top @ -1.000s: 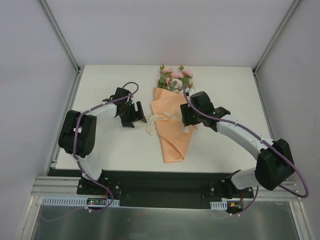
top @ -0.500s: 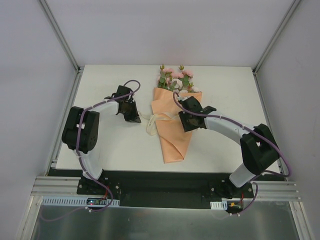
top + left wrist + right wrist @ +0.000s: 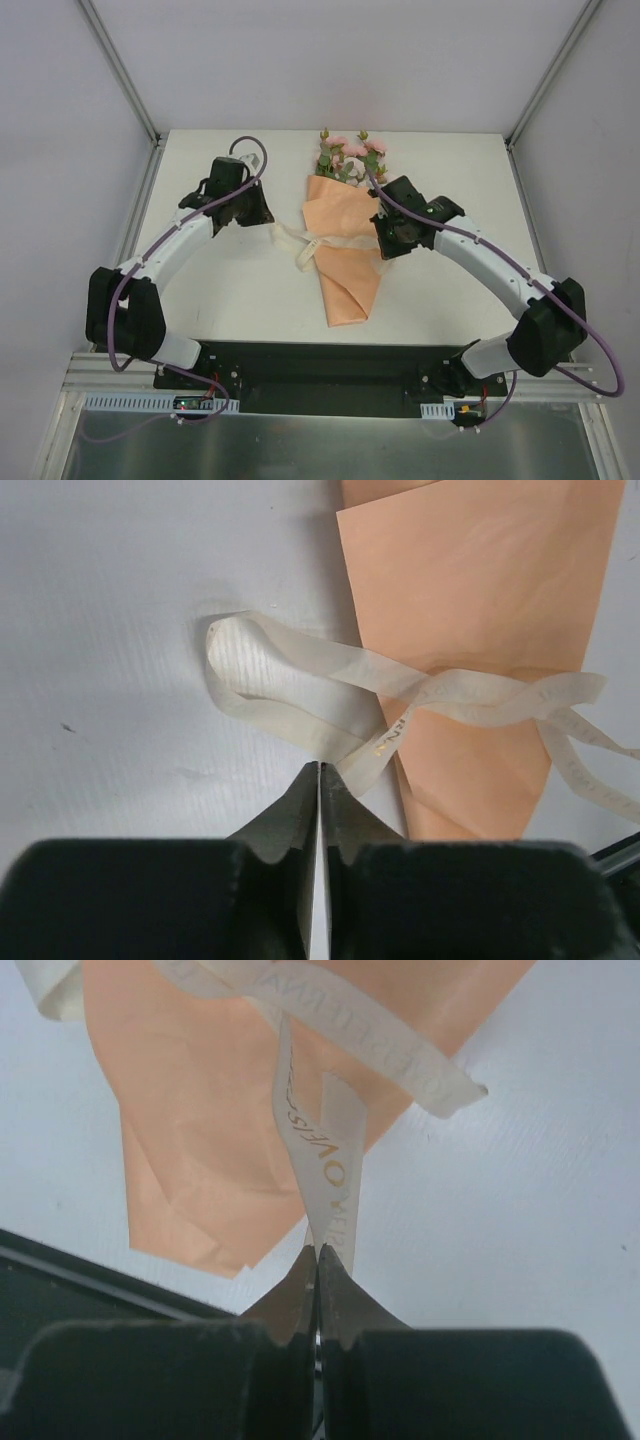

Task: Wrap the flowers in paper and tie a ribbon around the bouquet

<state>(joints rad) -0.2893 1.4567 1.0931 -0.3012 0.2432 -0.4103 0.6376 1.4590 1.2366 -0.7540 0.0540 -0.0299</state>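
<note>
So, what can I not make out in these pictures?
- Top view: stems of the pale pink flowers, hidden inside the peach-orange paper cone.
- Left wrist view: whether the shut left gripper pinches the cream fabric ribbon; its tips hide the contact.
- Top view: whether the ribbon is knotted; too small.

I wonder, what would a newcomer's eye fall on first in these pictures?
The peach-orange bouquet lies in the middle of the white table, with pink flowers poking out of its far end. A cream ribbon crosses its middle. The left gripper and the right gripper are each shut on the ribbon, one on either side of the bouquet.
</note>
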